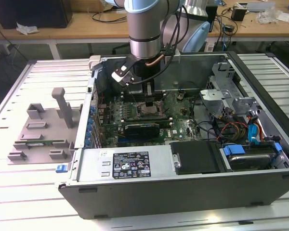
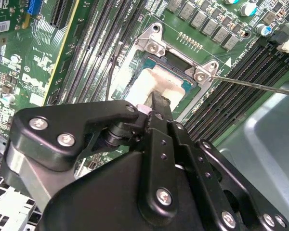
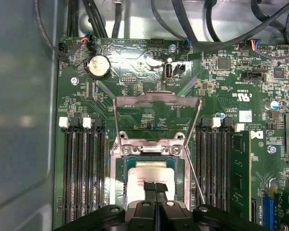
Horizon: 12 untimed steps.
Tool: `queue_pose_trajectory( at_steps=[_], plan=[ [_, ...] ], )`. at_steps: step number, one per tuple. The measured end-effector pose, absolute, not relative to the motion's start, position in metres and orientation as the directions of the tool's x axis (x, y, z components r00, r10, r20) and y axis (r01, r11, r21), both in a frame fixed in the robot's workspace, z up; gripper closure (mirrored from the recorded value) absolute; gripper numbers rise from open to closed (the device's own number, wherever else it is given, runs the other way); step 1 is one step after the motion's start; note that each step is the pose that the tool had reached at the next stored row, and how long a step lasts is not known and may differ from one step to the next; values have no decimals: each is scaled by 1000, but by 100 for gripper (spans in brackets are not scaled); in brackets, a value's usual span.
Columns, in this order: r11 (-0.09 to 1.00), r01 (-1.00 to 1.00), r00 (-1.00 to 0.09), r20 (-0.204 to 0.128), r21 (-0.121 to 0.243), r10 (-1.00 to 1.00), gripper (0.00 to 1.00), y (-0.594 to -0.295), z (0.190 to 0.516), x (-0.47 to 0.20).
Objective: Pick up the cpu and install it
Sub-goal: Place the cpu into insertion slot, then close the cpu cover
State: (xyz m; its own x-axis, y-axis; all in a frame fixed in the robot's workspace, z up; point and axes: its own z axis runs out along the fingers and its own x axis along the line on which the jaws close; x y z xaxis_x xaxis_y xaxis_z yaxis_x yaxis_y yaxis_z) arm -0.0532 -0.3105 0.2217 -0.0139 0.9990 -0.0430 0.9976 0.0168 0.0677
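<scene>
On the exterior view's left, a grey plastic fixture (image 1: pixel 38 130) lies on the slatted table (image 1: pixel 19 202), well apart from the arm. Just beside it stands the open computer case (image 1: pixel 183 192). The arm (image 1: pixel 144 29) reaches down into the case, and the gripper (image 1: pixel 148 94) hangs over the middle of the green board (image 1: pixel 180 127). From this side the socket stays mostly in view. A long black card (image 1: pixel 142 129) sits just below the gripper. On the exterior view's right are drives with blue tabs (image 1: pixel 245 156) and a tangle of cables, hard to tell apart.

In the first wrist view, the cpu (image 3: pixel 151 172) lies flat inside the metal socket frame (image 3: pixel 120 163), silvery top up. The hinged cover plate (image 3: pixel 156 99) is swung open beyond it, and a thin lever rod (image 3: pixel 195 178) slants past 1 side. Memory slots (image 3: pixel 84 168) flank the socket.

The gripper (image 3: pixel 156 185) has its 2 black fingers pressed together over the middle of the chip, pinching nothing. They hide the chip's near edge, and I cannot tell whether the tips touch the metal.

In the second wrist view, the cpu (image 2: pixel 151 82) is a pale washed-out patch, half hidden behind the gripper (image 2: pixel 156 103).
</scene>
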Motion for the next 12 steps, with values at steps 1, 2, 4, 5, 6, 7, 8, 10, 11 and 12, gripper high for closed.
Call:
queue_pose_trajectory(
  at_steps=[1,2,4,5,6,7,8,10,11,12],
  plan=[
    [17,998,-14,-43,68,999,89,-310,223,-53],
    [17,998,-14,-43,68,999,89,-310,225,-53],
    [17,998,-14,-43,68,999,89,-310,233,-53],
    [17,998,-14,-43,68,999,89,-310,239,-53],
    [17,998,-14,-43,68,999,89,-310,242,-53],
    [17,998,-14,-43,68,999,89,-310,243,-53],
    [17,998,-14,-43,68,999,89,-310,244,-53],
    [17,998,-14,-44,68,999,89,-310,244,-53],
    [17,998,-14,-45,68,999,89,-310,244,-53],
    [17,998,-14,-45,68,999,89,-310,244,-53]
  ],
)
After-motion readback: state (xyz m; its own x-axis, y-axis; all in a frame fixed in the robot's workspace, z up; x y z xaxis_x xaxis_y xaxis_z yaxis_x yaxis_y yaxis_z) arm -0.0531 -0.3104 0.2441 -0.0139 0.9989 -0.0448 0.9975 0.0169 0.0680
